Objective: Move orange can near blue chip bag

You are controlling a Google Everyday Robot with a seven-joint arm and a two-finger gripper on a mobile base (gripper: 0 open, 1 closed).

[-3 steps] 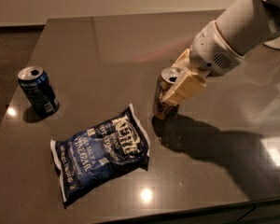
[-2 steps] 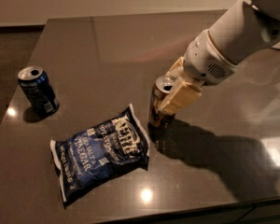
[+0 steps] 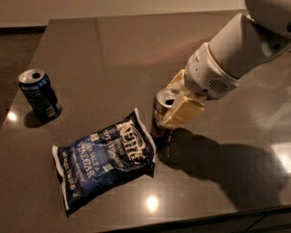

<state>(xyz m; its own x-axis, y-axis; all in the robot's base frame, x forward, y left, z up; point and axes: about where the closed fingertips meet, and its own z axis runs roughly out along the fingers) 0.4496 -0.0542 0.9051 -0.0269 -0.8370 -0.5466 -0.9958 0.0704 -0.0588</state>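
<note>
Half-hidden orange can (image 3: 158,116), seemingly between jaws

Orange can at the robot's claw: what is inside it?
The small orange-gold drink can shows only a silver top with a dark opening; its contents are hidden. The two-finger gripper, opening around it, covers part of its side.

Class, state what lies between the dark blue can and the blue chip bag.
Only bare tabletop separates the dark blue can and blue chip bag in the camera view. The gripper is releasing the orange can beside the bag.
</note>
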